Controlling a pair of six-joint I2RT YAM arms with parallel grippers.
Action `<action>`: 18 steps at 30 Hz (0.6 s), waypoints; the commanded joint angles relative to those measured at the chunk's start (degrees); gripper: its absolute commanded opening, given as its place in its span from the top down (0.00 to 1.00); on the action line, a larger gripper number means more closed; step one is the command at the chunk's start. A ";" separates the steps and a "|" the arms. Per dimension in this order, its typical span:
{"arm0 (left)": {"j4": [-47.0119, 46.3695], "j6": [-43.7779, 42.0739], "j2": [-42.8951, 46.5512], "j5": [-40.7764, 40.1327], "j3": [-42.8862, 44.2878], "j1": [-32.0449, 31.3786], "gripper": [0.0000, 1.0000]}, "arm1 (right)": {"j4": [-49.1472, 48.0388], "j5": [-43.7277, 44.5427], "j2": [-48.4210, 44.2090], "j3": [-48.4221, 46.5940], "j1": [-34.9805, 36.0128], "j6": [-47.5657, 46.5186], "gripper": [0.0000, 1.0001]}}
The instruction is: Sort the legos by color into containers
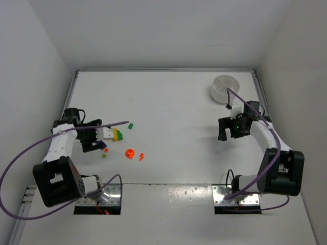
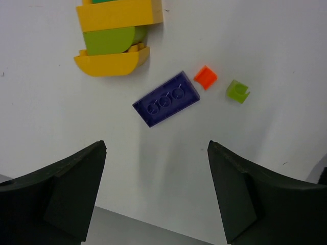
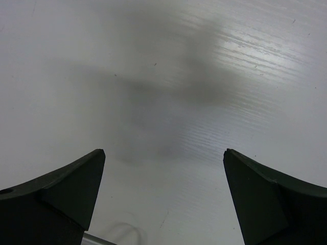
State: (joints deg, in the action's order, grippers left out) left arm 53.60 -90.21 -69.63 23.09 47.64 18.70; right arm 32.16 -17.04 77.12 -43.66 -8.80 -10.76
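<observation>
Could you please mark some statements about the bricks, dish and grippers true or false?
1. The left gripper is open and empty. True.
2. The dark blue rectangular brick lies in the round white divided dish. False: it lies on the white table.
3. The right gripper holds an orange piece. False: it is open and empty.
4. The small orange-red piece lies between the blue brick and the small green piece. True.

White table (image 1: 168,107), plain white walls (image 1: 153,30)
</observation>
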 commanded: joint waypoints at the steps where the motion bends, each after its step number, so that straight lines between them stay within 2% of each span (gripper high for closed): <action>1: -1.40 -13.65 -3.74 -0.14 -0.18 0.46 0.14 | -0.35 -1.42 0.65 -2.40 -0.08 -1.01 0.00; 11: -1.49 -20.96 -14.91 -0.15 1.93 0.46 0.15 | -0.35 -0.37 2.42 -2.40 -0.08 -1.01 0.00; 18: -6.49 -25.53 -16.07 -0.67 -0.44 0.46 0.18 | -0.87 -0.36 3.56 -2.92 -0.08 -0.49 0.00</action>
State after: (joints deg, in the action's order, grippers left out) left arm 48.62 -110.37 -85.36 21.15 47.75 18.70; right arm 32.23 -16.97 80.34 -43.79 -8.80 -10.85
